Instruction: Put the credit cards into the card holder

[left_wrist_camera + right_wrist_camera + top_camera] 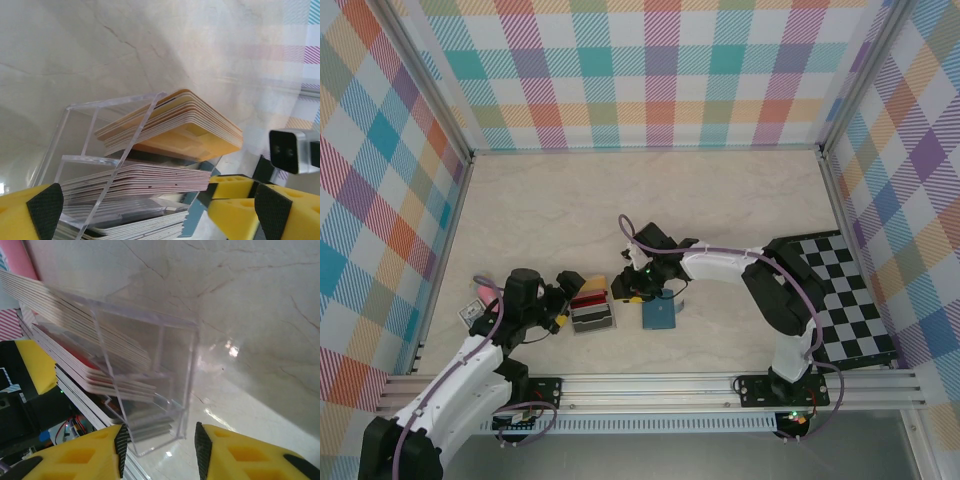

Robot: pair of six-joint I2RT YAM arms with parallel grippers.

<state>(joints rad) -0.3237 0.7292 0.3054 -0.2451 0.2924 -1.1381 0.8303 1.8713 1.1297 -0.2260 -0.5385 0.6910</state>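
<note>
The credit cards lie in stacks in a small clear rack at the table's front left. In the left wrist view the gold-yellow cards are on top, with pink-edged cards and silver-grey cards under them. My left gripper stands wide open at the rack's left side, its pads on either side of the stacks. From the right, my right gripper faces the rack, part shut, with a rack corner in the gap. The teal card holder lies closed just right of the rack.
A black-and-white chequered board lies at the right edge. A small pink object and a patterned box sit left of my left arm. The right gripper's yellow finger and its camera are close to my left gripper.
</note>
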